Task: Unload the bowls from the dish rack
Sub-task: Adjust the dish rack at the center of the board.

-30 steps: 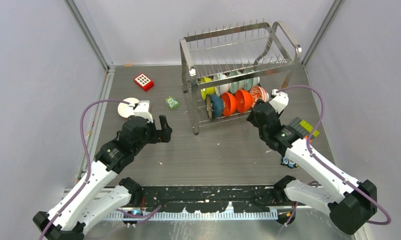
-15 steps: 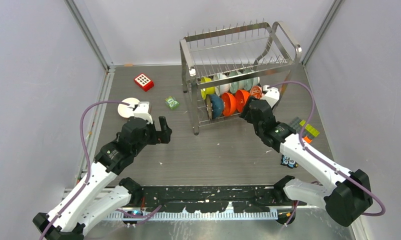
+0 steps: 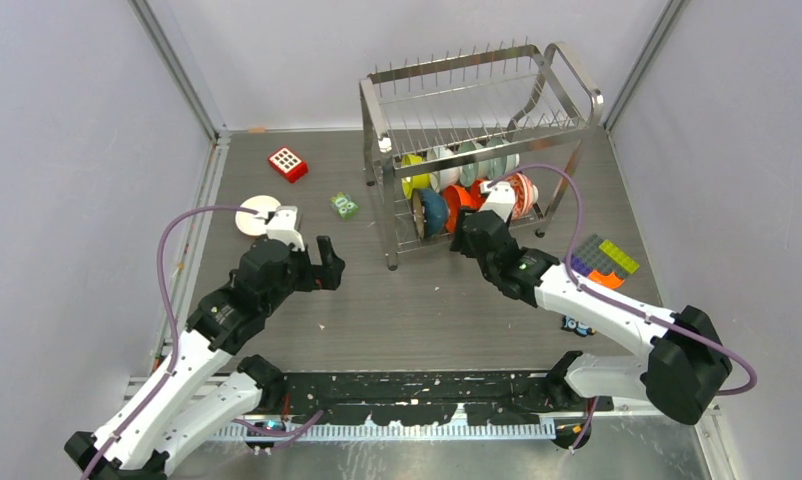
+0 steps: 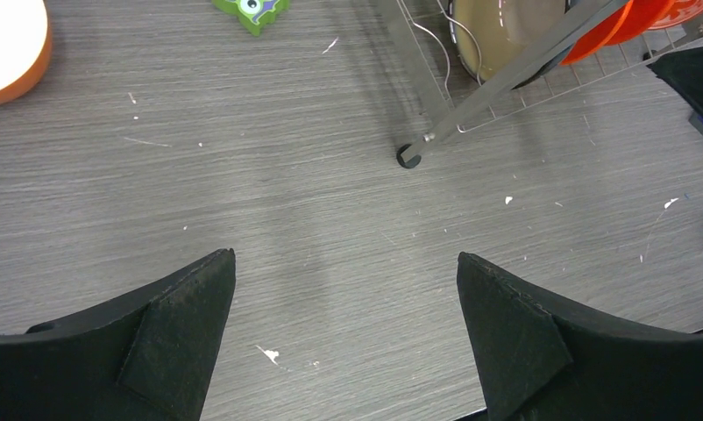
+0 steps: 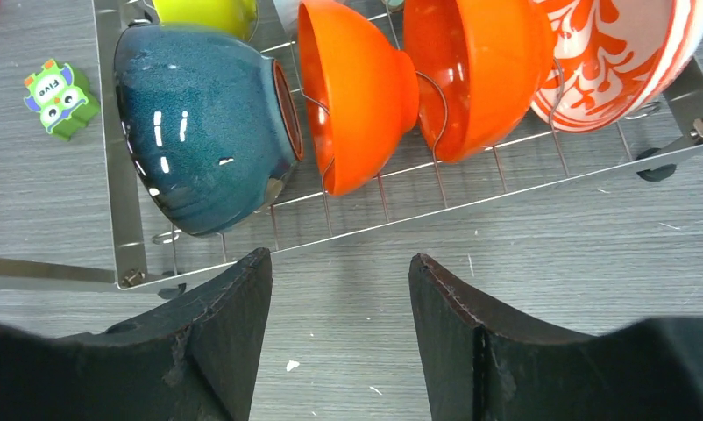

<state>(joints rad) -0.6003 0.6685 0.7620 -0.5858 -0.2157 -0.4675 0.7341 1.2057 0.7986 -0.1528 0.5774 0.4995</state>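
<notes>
Orange bowls [image 5: 357, 96] standing on edge in the dish rack's [image 5: 123, 193] lower tier, dark blue bowl [image 5: 208, 132] beside them, my right gripper [image 5: 339, 272] open and empty just before them, my left gripper [image 4: 344, 259] wide open over the bench [image 4: 330, 175]

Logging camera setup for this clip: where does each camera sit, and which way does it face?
Top external: above and behind the bases, looking down on the table; both arms and the dish rack show.
Left wrist: on the left arm, facing down at the table and a rack foot; open fingers of the left hand show.
Right wrist: on the right arm, facing the rack's lower-tier bowls; fingers of the right hand show.
Shared: the green owl toy appears in all three.
</notes>
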